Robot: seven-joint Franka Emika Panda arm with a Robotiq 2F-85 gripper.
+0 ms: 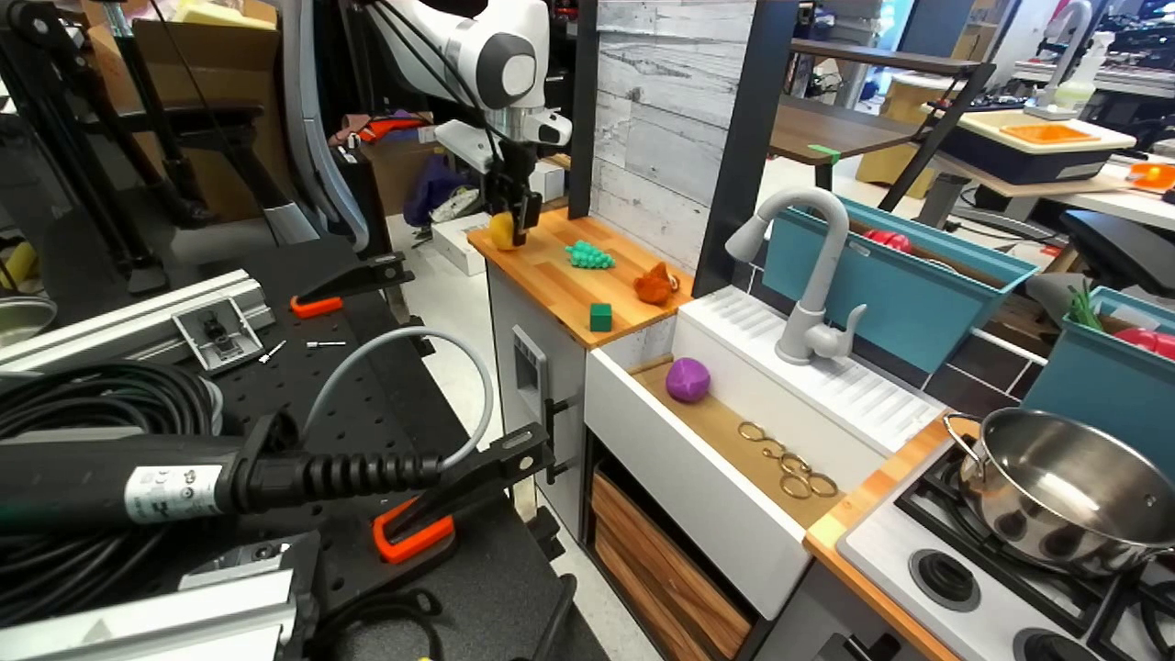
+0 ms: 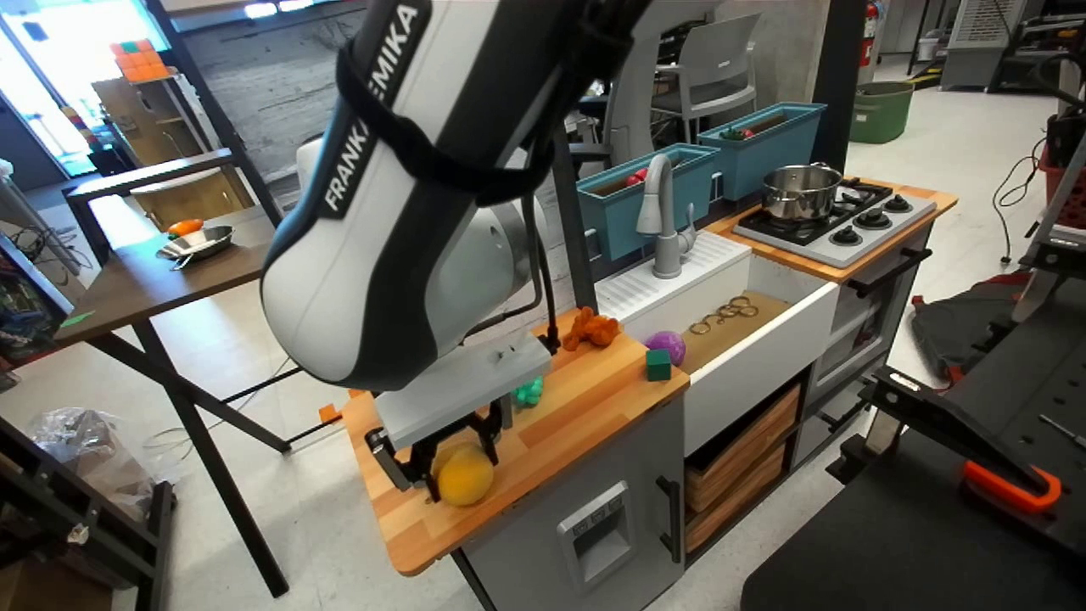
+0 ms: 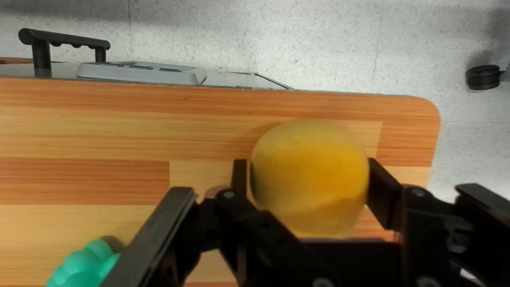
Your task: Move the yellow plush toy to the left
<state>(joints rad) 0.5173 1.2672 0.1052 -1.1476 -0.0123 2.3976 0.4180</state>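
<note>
Near yellow toy (image 3: 310, 179): green toy (image 1: 589, 255) (knobbly)

Pale grey, speckled tile floor (image 3: 318, 44), thinly seamed. Panel of whitewashed wooden planks (image 1: 684, 55), between dark upright posts (image 1: 745, 138). Brown-topped table with black metal legs (image 2: 153, 293). Grey chair with armrests (image 2: 717, 59), background. Bright window (image 2: 85, 38), panes glaring white.

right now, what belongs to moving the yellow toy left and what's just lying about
For the job:
yellow plush toy
claw, straddling it
wooden counter below

Just lying about:
knobbly green toy
orange toy
green cube
purple ball
steel pot
</note>
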